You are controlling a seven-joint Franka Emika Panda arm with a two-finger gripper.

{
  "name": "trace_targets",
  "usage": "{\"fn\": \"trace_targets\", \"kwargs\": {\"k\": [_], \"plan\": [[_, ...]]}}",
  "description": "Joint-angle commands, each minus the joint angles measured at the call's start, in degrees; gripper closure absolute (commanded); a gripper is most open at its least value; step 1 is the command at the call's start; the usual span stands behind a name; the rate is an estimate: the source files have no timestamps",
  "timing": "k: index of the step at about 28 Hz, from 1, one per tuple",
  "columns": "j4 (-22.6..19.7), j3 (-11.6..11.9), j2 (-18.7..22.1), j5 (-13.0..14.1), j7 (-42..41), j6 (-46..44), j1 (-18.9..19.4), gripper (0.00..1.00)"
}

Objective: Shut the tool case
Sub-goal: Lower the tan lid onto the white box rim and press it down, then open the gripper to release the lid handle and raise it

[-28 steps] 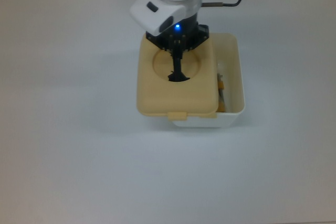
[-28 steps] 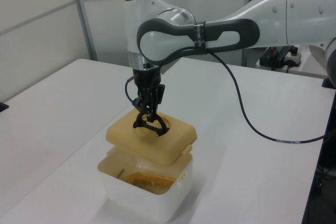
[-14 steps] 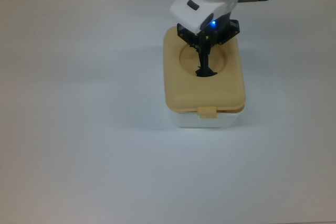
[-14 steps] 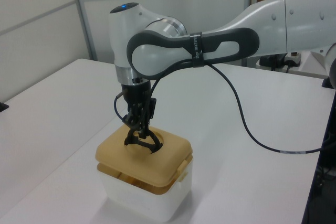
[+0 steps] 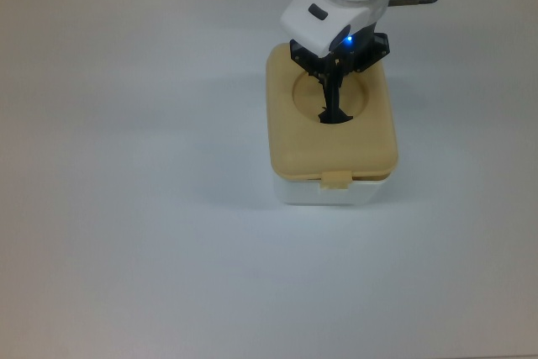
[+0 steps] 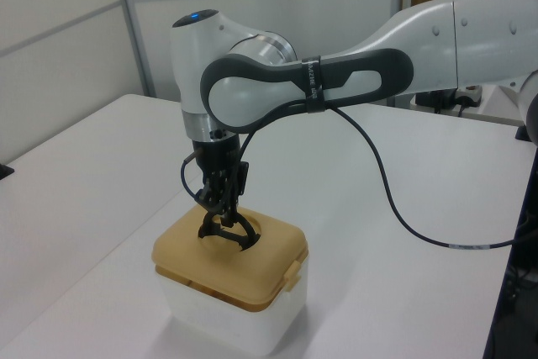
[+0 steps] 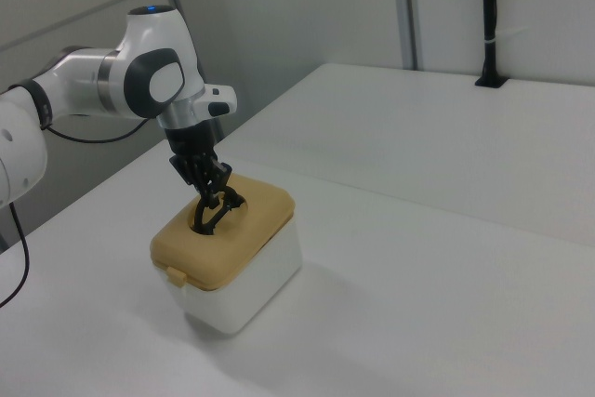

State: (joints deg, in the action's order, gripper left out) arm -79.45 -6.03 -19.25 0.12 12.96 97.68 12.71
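While my two-finger gripper (image 5: 334, 107) is clamped on the black handle (image 6: 225, 231) in the beige rectangular lid's (image 5: 331, 128) round recess, my arm reaches straight down; the lid sits on the white plastic tub (image 6: 231, 317) on the white table (image 5: 126, 208).

I'm looking into a robotics lab. The Panda arm (image 6: 336, 81) stands on a wide white table (image 5: 126, 208) with almost nothing else on it, the kind kept for test runs. Pale partition walls with metal framing (image 6: 130, 23) close the space off in the left view, and the right view shows the same panelling (image 7: 404, 6). A black cable (image 6: 403, 199) hangs from the arm above the tabletop, and beyond the arm, at the left view's right, I make out more cabling on another bench (image 6: 450, 94).
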Motion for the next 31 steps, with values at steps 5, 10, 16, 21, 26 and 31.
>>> {"fn": "trace_targets", "kwargs": {"k": [5, 10, 16, 21, 26, 31], "plan": [[0.26, 0.49, -0.78, 0.76, 1.54, -1.26, 0.47, 1.0], [0.26, 0.49, -0.78, 0.76, 2.94, -1.35, 0.39, 0.17], [0.26, 0.49, -0.7, 0.59, 3.83, -1.35, 0.47, 0.0], [0.26, 0.49, -0.52, 0.5, 3.83, -1.61, 0.39, 0.0], [0.35, 0.58, 0.09, 0.32, 3.65, -1.7, 0.38, 0.0], [0.26, 0.66, 1.58, 0.15, 3.04, -1.79, 0.3, 0.0]]}}
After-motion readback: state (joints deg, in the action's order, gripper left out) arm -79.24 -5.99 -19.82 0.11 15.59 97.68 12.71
